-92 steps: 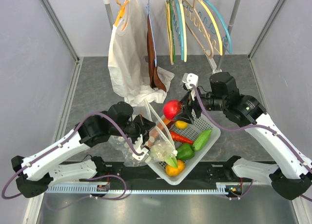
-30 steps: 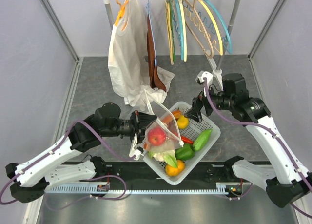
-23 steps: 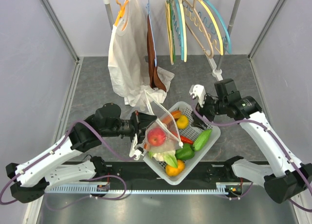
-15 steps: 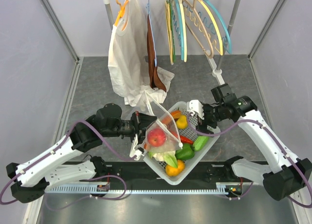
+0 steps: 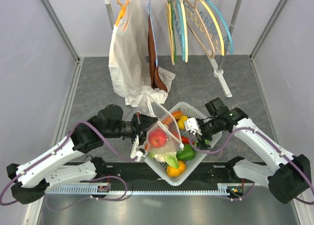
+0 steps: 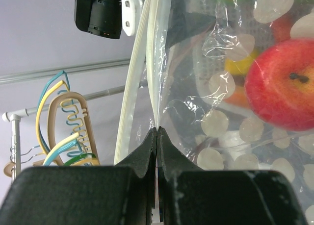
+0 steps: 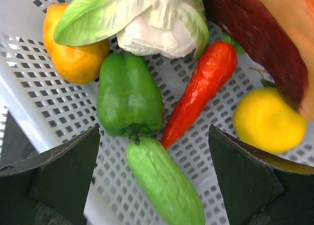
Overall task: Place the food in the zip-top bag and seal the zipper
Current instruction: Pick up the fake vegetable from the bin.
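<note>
By the basket (image 7: pixel 29 73), left jaws pinch one bag (image 6: pixel 196 151) holding one apple (image 5: pixel 158 137); right jaws gape.

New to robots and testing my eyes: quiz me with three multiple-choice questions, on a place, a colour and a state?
1. Where is the red apple? A on a hanger; B inside the dotted bag; C on the floor.
2. The chili in the basket is: A blue; B red; C purple.
3. The right arm's jaws are: A wide open; B shut on a pepper; C shut on cloth.
B, dotted plastic covers it; B, it is glossy red; A, both sides stand far apart over the basket.
</note>
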You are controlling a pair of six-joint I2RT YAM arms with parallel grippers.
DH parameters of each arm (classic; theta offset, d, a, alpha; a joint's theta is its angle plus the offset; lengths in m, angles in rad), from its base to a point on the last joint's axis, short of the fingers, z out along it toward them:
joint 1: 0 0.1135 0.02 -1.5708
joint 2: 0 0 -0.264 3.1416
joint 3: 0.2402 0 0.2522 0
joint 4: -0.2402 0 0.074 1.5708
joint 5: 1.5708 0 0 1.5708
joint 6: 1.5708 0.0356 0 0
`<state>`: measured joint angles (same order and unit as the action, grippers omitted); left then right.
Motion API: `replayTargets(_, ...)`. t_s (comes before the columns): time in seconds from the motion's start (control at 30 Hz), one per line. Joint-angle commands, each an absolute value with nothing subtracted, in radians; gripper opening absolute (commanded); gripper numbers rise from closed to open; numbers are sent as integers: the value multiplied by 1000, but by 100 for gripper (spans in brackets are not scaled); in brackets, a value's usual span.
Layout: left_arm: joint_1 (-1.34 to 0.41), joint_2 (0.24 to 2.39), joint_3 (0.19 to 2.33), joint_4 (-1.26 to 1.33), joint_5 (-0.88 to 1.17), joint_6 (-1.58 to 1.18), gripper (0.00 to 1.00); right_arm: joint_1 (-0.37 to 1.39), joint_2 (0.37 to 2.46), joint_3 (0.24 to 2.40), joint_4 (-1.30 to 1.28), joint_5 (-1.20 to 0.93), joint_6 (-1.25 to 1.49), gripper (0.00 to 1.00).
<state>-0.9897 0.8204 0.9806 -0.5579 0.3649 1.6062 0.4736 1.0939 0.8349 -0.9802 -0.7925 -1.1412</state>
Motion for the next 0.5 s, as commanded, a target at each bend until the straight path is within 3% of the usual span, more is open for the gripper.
replayTargets(0.0, -986, 810, 966, -529, 360, 1606, 2, 549, 1086, 754, -784, -793, -1096, 98)
replayTargets(0.17, -986, 815, 974, -531, 359, 1601, 2, 610, 1097, 709, -684, -750, -1078, 98)
replayTargets(0.47, -986, 819, 973, -519, 356, 1597, 2, 672, 1143, 687, -794, -755, -1282, 98)
